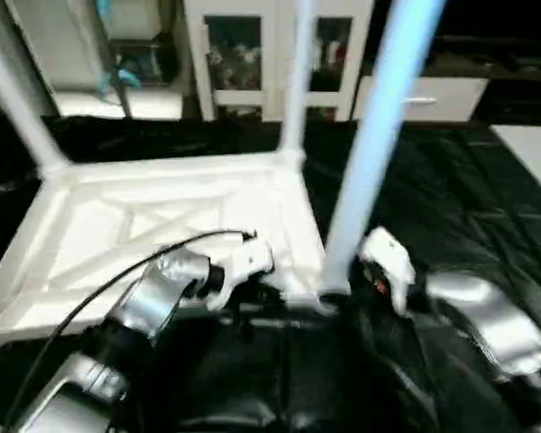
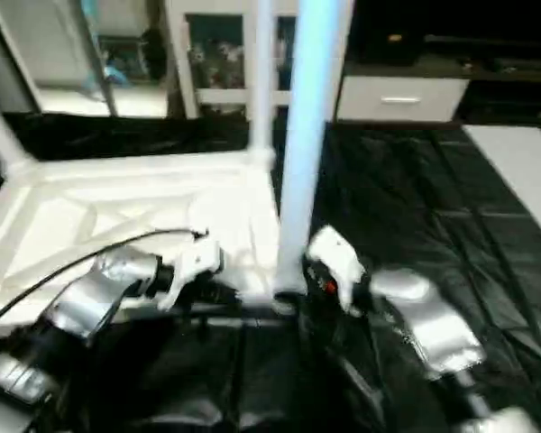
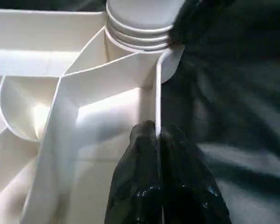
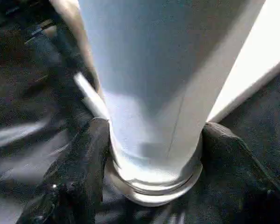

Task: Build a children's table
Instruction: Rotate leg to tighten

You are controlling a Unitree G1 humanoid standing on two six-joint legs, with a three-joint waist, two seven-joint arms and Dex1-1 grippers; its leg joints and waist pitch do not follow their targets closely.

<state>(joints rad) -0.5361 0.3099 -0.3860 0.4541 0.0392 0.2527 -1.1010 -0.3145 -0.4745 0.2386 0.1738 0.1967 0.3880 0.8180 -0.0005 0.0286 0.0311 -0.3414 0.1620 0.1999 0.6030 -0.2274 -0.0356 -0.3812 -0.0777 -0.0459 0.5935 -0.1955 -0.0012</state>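
Right gripper (image 4: 151, 154): set around the base of the nearest leg (image 1: 379, 135), one black finger (image 4: 79, 172) pressed on each side of the tube just above its threaded collar; jaws parted to the tube's width and closed on it
Left gripper (image 3: 157, 140): fingers pinched together on the thin side wall of the tabletop (image 1: 162, 225), near the corner where the held leg stands
Tabletop: laid upside down, X-shaped ribs facing up, the near edge close to the robot's forearms
Nearest leg: seen upright in the near right corner socket, its threaded end visible at the socket in the left wrist view
Other legs: one (image 1: 296, 81) seen standing at the far right corner, another (image 1: 13, 95) at the far left corner, both rising out of the top of the picture
Surface: a black glossy sheet (image 1: 442, 189) is spread under the table, creased and reflecting light
Room: a white cabinet with glass doors (image 1: 252, 59) is seen behind, beside it a white drawer unit (image 1: 433, 97); a pale panel (image 1: 532, 149) lies at the far right
Cable: a black cable (image 1: 117, 275) is run along the left forearm
Writing: none can be read
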